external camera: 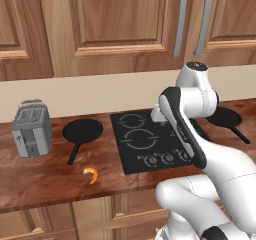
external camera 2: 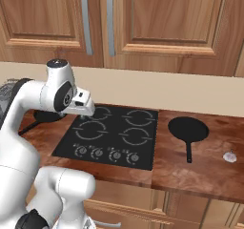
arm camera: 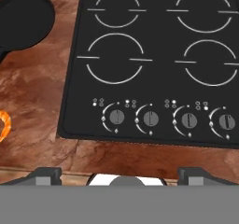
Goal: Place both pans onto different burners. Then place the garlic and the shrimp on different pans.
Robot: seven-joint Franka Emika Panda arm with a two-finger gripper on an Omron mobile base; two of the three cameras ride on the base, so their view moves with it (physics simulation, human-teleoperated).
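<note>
Above the cooktop (arm camera: 154,64) the pincer (arm camera: 121,174) hangs spread, holding nothing; 2 pans (external camera: 82,130) (external camera 2: 188,129) flank it on the surface (external camera 2: 209,171), shrimp (external camera: 91,174) near the front edge.

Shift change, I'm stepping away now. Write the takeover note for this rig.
Gripper: open, holding nothing, hovering above the cooktop.
Left pan: on the counter left of the cooktop, beside the toaster.
Right pan: on the counter right of the cooktop.
Shrimp: on the counter in front of the left pan.
Garlic: likely the small pale item right of the right pan.
Done: nothing; all four burners bare.
Left: both pans onto separate burners, then garlic and shrimp into different pans.
</note>
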